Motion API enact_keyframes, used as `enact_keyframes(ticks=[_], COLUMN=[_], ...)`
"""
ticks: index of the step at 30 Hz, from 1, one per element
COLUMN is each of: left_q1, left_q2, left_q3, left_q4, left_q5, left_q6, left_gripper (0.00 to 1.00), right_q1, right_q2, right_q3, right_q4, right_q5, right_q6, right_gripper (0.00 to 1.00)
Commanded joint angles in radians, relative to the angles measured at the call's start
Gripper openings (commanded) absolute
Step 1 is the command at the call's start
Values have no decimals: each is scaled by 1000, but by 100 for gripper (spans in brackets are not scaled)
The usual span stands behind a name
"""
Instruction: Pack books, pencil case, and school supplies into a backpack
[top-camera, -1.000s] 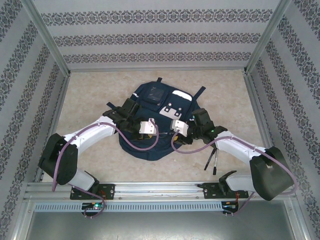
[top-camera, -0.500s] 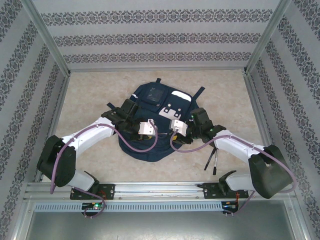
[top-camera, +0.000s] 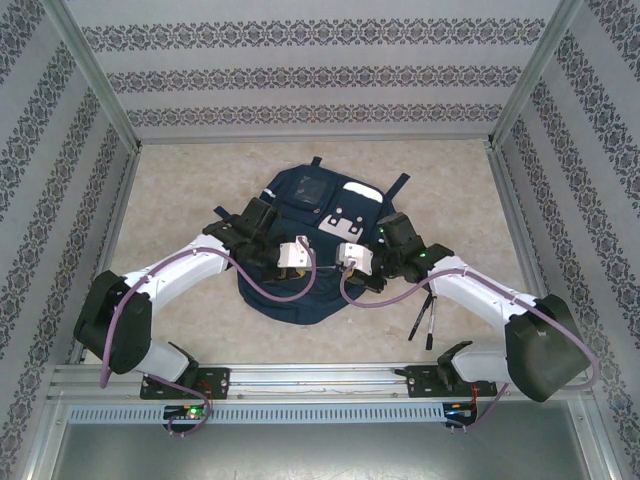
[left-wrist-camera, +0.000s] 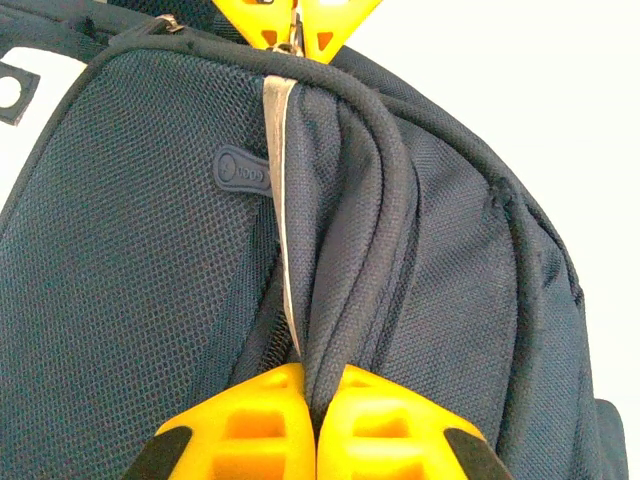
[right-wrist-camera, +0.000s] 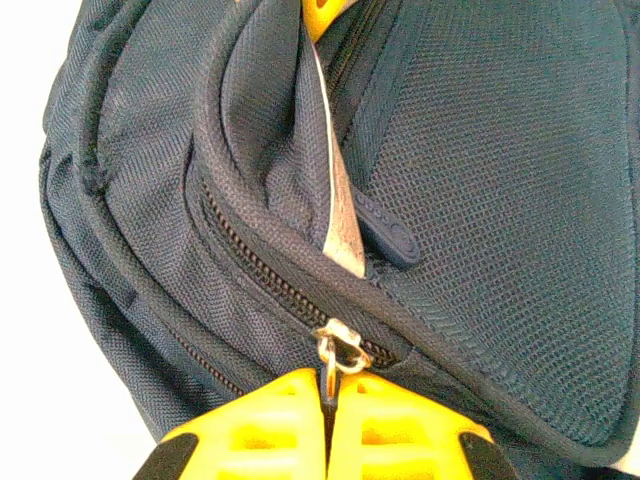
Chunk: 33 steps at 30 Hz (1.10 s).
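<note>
Right wrist view: our right claw (right-wrist-camera: 325, 425) is clenched on the metal zip pull (right-wrist-camera: 338, 352) at the bag's near edge
From that pull the closed zip (right-wrist-camera: 250, 268) runs away up and to the left along the backpack (right-wrist-camera: 480, 200), so we judge the coming tug must follow that line. Just beyond, our left claw (left-wrist-camera: 318, 405) is clamped on a raised fold of the same bag, opposite the right one. From above, the bag lies mid-table between both arms, and a black pen and a whitish pen with a black end rest on the table (top-camera: 180, 200) just off its right side, nearest the right arm. A rubber tab (left-wrist-camera: 243, 172) on the mesh bears an embossed mark we cannot read; we can read no other writing
</note>
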Motion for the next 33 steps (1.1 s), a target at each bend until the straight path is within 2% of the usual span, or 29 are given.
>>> enact_keyframes(ticks=[1, 5, 8, 11, 15, 18, 19, 23, 24, 28, 31, 33], left_q1=[-2, -5, -14, -31, -61, -77, -78, -79, -80, -79, -76, -73], left_q2=[7, 31, 28, 23, 43, 73, 81, 89, 89, 82, 88, 94], left_q3=[42, 61, 43, 15, 2, 13, 15, 1, 1, -15, -12, -8], left_q4=[79, 131, 223, 307, 359, 367, 372, 426, 425, 400, 379, 371], left_q5=[42, -6, 7, 16, 7, -1, -1, -6, -5, -9, -23, -35], left_q6=[-86, -213, -298, -365, -405, -434, -445, -488, -490, -464, -482, -518], left_gripper=[0, 0, 0, 0, 0, 0, 0, 0, 0, 0, 0, 6], right_q1=[7, 9, 9, 8, 19, 43, 47, 54, 54, 59, 58, 57], right_q2=[-33, -40, -23, 11, 43, 40, 38, 28, 30, 46, 30, 17], right_q3=[31, 38, 75, 116, 80, 27, 15, -27, -35, -65, -110, -119], right_q4=[-85, -104, -107, -104, 49, 201, 224, 267, 279, 338, 434, 444], right_q5=[-64, -125, -168, -203, -372, -350, -312, -211, -212, -285, -297, -287], right_q6=[15, 83, 224, 459, 790, 983, 1038, 1192, 1233, 1376, 1475, 1491], right_gripper=[0, 0, 0, 0, 0, 0, 3, 5, 5, 20, 22, 22])
